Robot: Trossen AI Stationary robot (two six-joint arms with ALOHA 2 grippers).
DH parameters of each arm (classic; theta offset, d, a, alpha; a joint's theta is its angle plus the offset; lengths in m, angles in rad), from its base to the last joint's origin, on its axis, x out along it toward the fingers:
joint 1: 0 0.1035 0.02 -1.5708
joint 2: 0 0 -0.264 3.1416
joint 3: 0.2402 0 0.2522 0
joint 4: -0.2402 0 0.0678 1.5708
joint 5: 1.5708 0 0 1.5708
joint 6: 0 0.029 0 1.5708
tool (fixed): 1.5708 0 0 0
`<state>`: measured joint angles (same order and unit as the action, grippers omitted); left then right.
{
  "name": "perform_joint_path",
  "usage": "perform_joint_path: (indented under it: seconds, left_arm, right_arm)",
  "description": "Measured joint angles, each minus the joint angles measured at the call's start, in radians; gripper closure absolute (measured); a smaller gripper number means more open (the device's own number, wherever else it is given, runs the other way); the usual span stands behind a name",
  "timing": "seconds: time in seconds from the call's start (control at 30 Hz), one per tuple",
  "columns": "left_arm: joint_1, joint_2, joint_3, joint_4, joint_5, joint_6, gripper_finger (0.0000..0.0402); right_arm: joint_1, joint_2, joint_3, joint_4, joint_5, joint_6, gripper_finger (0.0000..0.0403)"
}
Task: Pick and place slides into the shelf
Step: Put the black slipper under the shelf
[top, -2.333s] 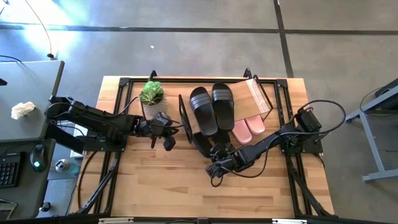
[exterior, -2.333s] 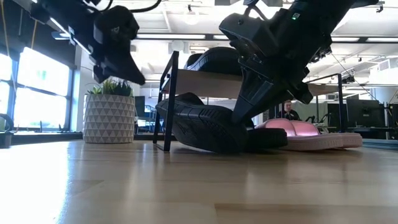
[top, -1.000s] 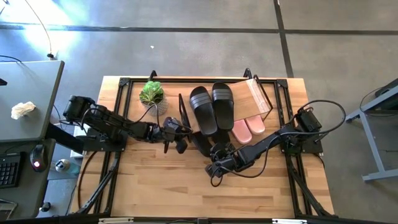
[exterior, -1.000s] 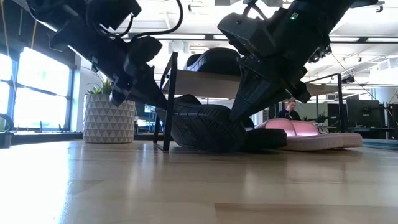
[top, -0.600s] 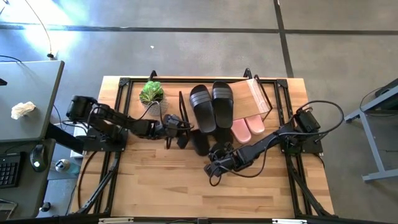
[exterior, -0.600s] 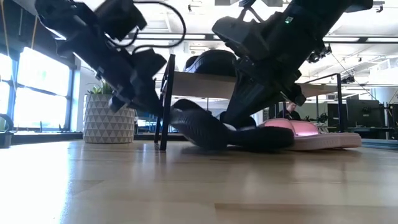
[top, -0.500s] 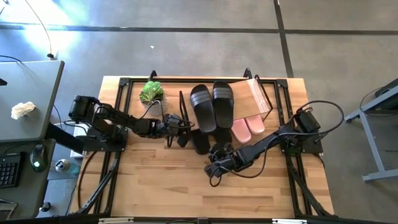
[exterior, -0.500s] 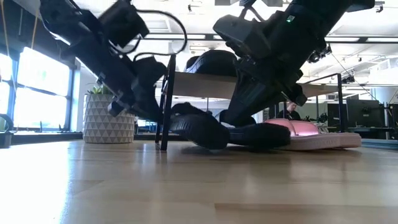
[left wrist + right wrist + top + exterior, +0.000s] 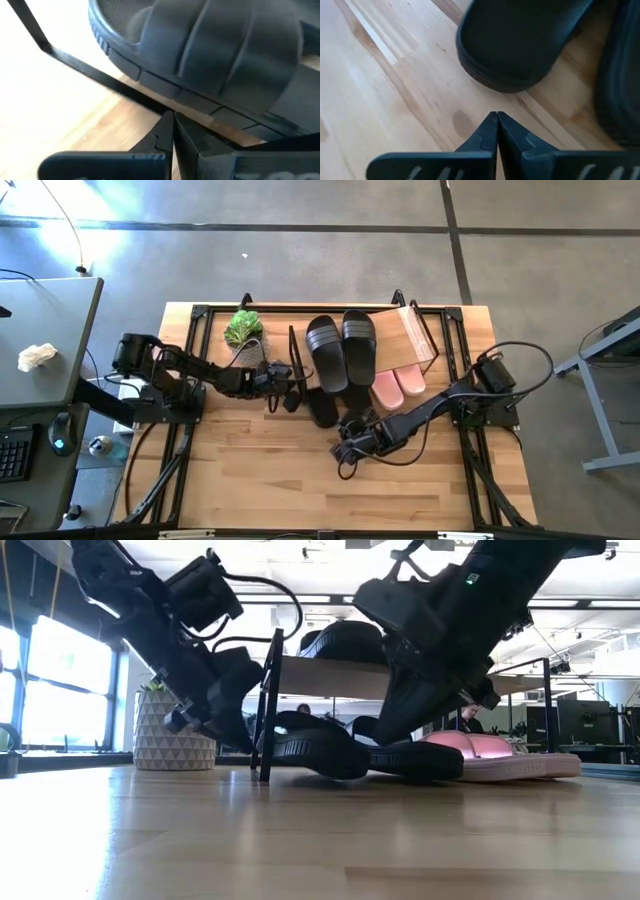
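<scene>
The shelf (image 9: 412, 330) stands at the table's far side, and two black slides (image 9: 342, 352) lie on its wood board. Two pink slides (image 9: 398, 385) sit on the table under it. A black slide (image 9: 320, 406) with ribbed strap bands (image 9: 210, 45) lies flat on the table beside the shelf's left leg. A second black slide (image 9: 620, 75) lies next to it. My left gripper (image 9: 291, 394) is shut, low at that leg. My right gripper (image 9: 352, 421) is shut, just short of the near end (image 9: 512, 55) of the first slide, with bare wood between. My left gripper points its shut fingertips (image 9: 170, 122) slanting down from the table's left at the shelf's lower frame bar (image 9: 100, 74), right under the black slide's edge. I cannot tell whether they touch the bar or the slide.
A potted green plant (image 9: 243, 329) stands left of the shelf, close behind my left arm. The near half of the table (image 9: 270, 480) is bare wood. A desk with a mouse and keyboard stands off the table's left edge. A person (image 9: 466, 715) sits far back in the room.
My left gripper has come down and moved right, up to the shelf's left leg. The black slide that leaned tilted on its edge has dropped flat on the table and slid a little toward the shelf. My right gripper has stayed about where it was.
</scene>
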<state>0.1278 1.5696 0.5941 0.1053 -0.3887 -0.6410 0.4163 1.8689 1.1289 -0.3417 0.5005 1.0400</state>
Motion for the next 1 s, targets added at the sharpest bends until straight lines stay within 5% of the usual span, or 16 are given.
perform_joint_path:
  seconds: [0.43, 0.6, 0.7, 0.83, 1.0]
  left_arm:
    - [0.029, -0.024, 0.000, -0.024, 0.081, 0.005, 0.0401]
    - [0.029, -0.037, 0.000, -0.054, 0.087, 0.009, 0.0401]
    - [0.029, -0.040, 0.000, -0.061, 0.096, 0.009, 0.0401]
    - [0.029, -0.048, 0.001, -0.085, 0.110, 0.011, 0.0401]
    - [0.029, -0.050, 0.001, -0.105, 0.119, 0.011, 0.0401]
  right_arm:
    - [0.095, -0.135, -0.002, -0.235, -0.019, 0.010, 0.0403]
    - [0.176, -0.216, -0.225, 0.163, -0.050, 0.109, 0.0403]
    - [0.230, -0.275, -0.372, 0.302, 0.058, 0.265, 0.0403]
    - [0.258, -0.334, -0.428, 0.206, 0.182, 0.387, 0.0403]
    - [0.194, -0.342, -0.410, 0.039, 0.182, 0.417, 0.0403]
